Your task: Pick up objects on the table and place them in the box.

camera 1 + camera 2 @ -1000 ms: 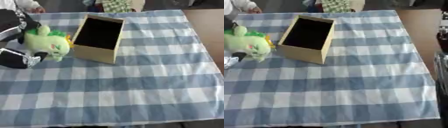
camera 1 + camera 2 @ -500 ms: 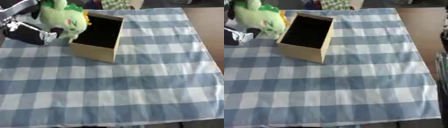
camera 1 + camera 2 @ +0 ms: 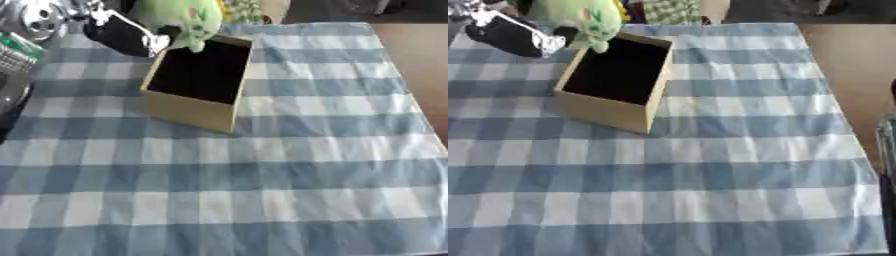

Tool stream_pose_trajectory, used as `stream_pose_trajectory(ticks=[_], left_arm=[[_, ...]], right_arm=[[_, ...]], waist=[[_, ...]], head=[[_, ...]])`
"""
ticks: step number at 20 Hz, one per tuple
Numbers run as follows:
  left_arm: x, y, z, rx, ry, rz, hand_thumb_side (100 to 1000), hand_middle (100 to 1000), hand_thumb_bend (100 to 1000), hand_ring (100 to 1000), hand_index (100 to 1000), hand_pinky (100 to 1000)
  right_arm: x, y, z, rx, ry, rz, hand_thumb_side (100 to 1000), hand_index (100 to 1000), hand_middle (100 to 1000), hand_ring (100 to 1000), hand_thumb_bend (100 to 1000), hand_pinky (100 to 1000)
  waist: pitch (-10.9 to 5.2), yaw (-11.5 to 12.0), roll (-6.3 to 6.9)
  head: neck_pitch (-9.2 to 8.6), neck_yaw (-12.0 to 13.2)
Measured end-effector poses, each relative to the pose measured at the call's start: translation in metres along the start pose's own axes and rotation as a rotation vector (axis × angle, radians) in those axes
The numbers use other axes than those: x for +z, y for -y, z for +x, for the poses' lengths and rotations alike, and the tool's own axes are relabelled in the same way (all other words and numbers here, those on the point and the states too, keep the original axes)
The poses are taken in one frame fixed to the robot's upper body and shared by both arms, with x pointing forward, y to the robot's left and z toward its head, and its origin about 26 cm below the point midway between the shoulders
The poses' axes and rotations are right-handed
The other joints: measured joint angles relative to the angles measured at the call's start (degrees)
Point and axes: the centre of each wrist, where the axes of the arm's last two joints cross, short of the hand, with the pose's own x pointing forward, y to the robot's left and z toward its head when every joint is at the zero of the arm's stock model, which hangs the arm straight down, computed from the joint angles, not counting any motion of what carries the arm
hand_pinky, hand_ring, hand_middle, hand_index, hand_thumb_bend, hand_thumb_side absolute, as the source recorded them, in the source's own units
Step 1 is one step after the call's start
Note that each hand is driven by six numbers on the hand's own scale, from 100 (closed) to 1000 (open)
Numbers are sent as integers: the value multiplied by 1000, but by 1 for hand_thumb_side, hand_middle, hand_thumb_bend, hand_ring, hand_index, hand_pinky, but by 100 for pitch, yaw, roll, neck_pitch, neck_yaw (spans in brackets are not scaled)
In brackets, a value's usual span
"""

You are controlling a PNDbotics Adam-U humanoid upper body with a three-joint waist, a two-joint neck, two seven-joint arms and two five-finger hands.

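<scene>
A green plush toy (image 3: 182,18) hangs in the air over the far left rim of the box, one leg dangling just above the opening. My left hand (image 3: 122,36), black, comes in from the upper left and is shut on the toy's side. The tan cardboard box (image 3: 191,111) stands open-topped on the checked cloth, left of the middle, and its dark inside looks empty. My right hand shows only in part, at the right edge of the right eye view.
A blue and white checked cloth (image 3: 262,190) covers the table, with bare brown tabletop (image 3: 850,55) along its right side. A dark shape (image 3: 889,150) stands at the right edge. Silver and green items (image 3: 26,30) crowd the upper left corner.
My left hand has lifted the plush toy off the cloth left of the box and carried it up and away to the box's far rim. The camera has shifted too.
</scene>
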Motion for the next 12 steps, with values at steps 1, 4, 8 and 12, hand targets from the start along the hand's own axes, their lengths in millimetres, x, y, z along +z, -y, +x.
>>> stream_pose_trajectory(ticks=[1, 4, 8, 12], left_arm=[[-5, 3, 0, 7, -13, -4, 223, 460, 100, 334, 640, 112], [-21, 11, 0, 10, -42, -16, 219, 464, 100, 341, 641, 121], [-36, 26, -7, -2, -69, -42, 200, 470, 100, 361, 640, 151], [-48, 46, -17, -12, -117, -77, 212, 477, 100, 371, 646, 165]], right_arm=[[0, 0, 0, -2, 1, -2, 758, 778, 595, 615, 100, 783], [-2, -2, 0, -8, 7, -7, 758, 778, 595, 615, 100, 783], [-2, -3, 0, -13, 8, -11, 758, 778, 595, 615, 100, 783], [-4, -3, 0, -19, 15, -16, 759, 778, 594, 614, 100, 782]], waist=[[13, -6, -12], [62, -31, -32], [93, -53, -41], [135, -67, -71]], head=[[-24, 8], [-65, 33], [-87, 55], [-114, 71]])
